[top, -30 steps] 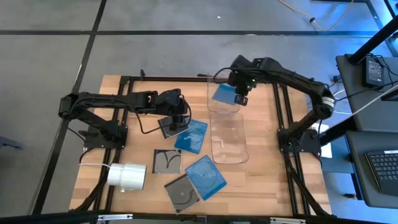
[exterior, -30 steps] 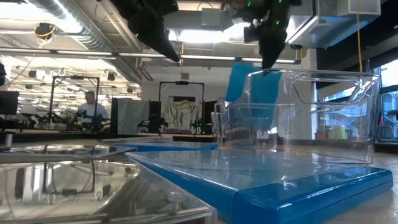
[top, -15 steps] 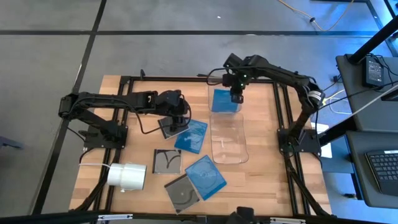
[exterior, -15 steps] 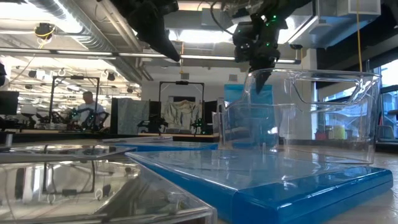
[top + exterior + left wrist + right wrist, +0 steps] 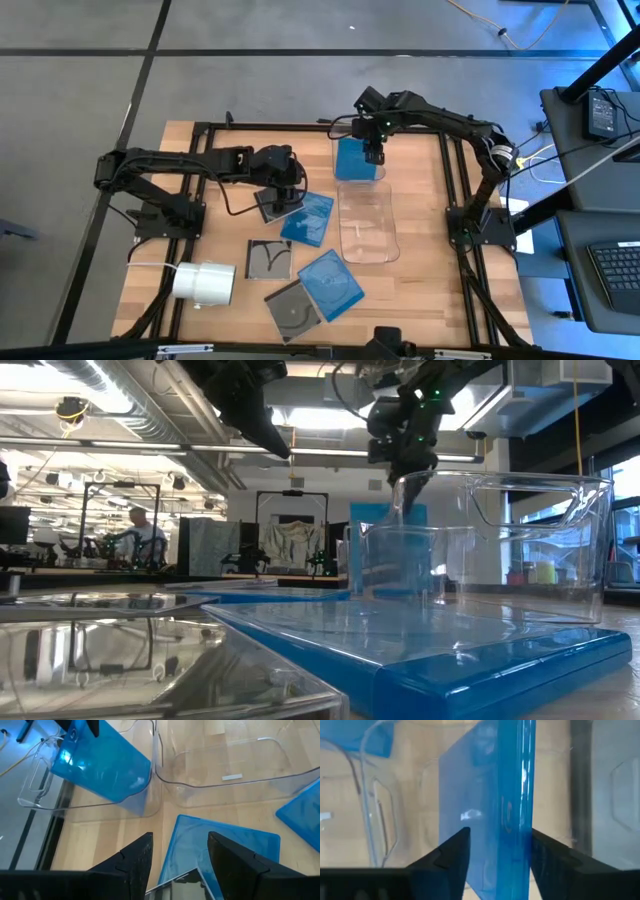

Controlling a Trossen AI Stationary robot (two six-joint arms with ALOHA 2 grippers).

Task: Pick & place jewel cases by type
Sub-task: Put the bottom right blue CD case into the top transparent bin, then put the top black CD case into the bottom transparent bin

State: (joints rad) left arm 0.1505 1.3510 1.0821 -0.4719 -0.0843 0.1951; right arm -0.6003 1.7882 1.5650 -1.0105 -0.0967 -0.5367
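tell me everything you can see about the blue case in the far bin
The blue jewel case is a thin, flat, translucent blue plastic square. It sits in the far clear bin, tilted on edge rather than lying flat. The right gripper is right above it with fingers spread either side of its top edge; whether they touch it cannot be told. Nothing else is visible in that bin.

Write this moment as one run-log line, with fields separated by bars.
right gripper: open around translucent blue jewel case | case: inside far clear plastic bin | left gripper: open above dark case
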